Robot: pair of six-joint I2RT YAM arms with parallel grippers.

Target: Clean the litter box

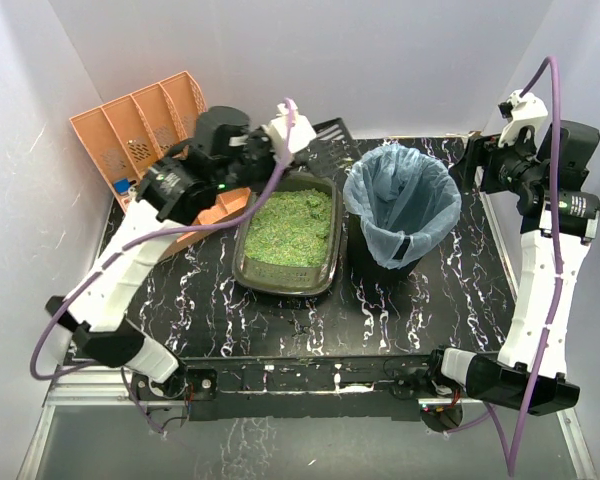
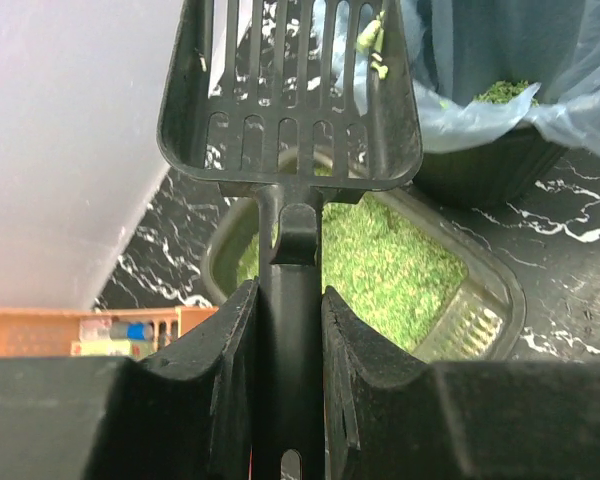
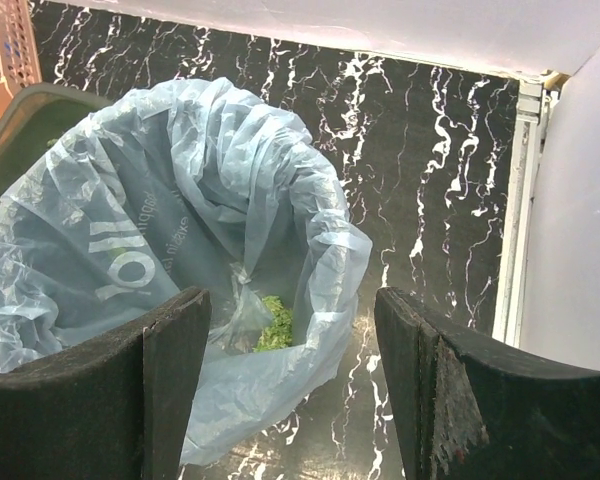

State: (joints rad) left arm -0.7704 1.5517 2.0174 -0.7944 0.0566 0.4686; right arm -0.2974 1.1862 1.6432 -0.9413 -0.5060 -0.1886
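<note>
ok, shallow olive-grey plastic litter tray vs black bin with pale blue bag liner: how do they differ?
The olive-grey litter tray is low and rectangular; the black bin is taller and round. The tray is unlined; the bin has a pale blue bag liner. Green litter covers much of the tray; the bin holds only a small clump. Both sit open-topped, side by side.

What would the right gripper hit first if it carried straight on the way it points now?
Probably the pale blue bag liner in the black bin: the open right gripper points down at its rim and mouth. How far off it is, the wrist view cannot say.
</note>
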